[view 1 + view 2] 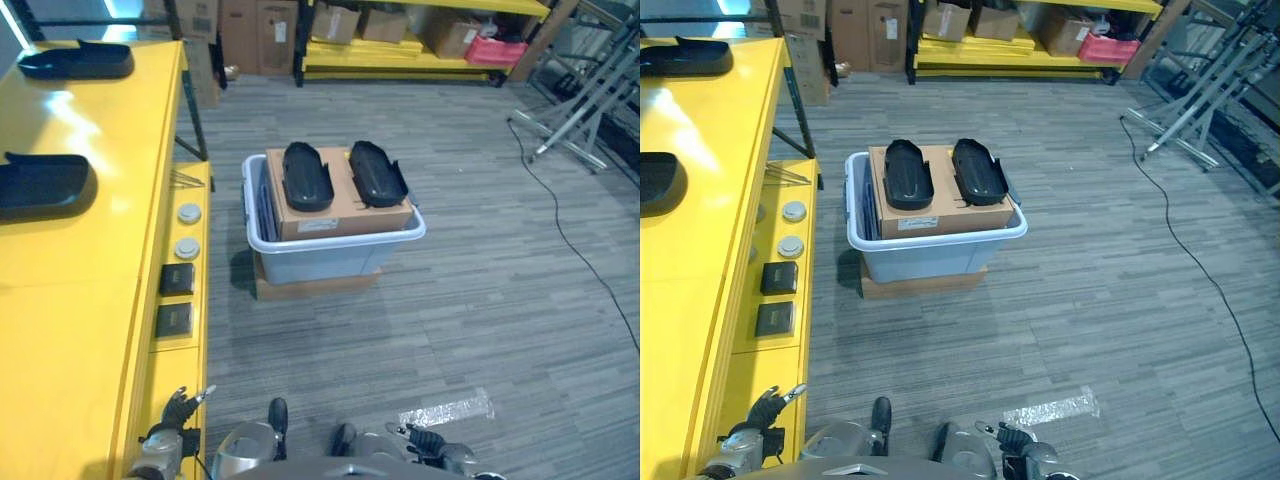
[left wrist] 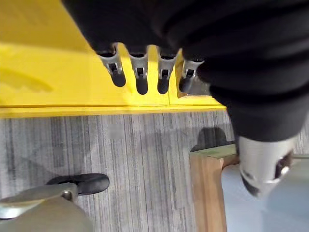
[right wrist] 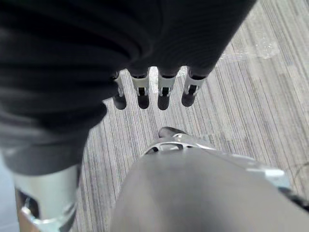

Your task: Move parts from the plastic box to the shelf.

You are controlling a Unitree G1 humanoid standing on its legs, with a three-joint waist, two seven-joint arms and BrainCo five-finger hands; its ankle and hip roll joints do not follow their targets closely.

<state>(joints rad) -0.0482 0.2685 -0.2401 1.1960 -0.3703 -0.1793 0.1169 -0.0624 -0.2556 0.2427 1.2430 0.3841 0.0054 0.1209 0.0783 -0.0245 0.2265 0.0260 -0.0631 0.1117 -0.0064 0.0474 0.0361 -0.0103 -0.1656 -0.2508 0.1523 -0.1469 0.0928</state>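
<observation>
Parts: two black moulded plastic parts (image 1: 306, 176) (image 1: 376, 172) lie side by side on a brown cardboard box in the pale grey plastic tub (image 1: 335, 252), long axes pointing away from the robot.
Shelf: two more black parts (image 1: 75, 60) (image 1: 42, 186) lie on the yellow shelf (image 1: 90, 300) (eye views).
Left hand (image 2: 140, 72): fingers straight, empty, beside the shelf's edge.
Right hand (image 3: 154, 94): fingers straight, empty, over the floor.

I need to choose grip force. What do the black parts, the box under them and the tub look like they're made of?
The two black parts look like moulded plastic, with a smooth semi-gloss sheen. The box under them is brown cardboard, matte, with a label. The tub looks like pale, slightly translucent plastic with a rolled rim.
</observation>
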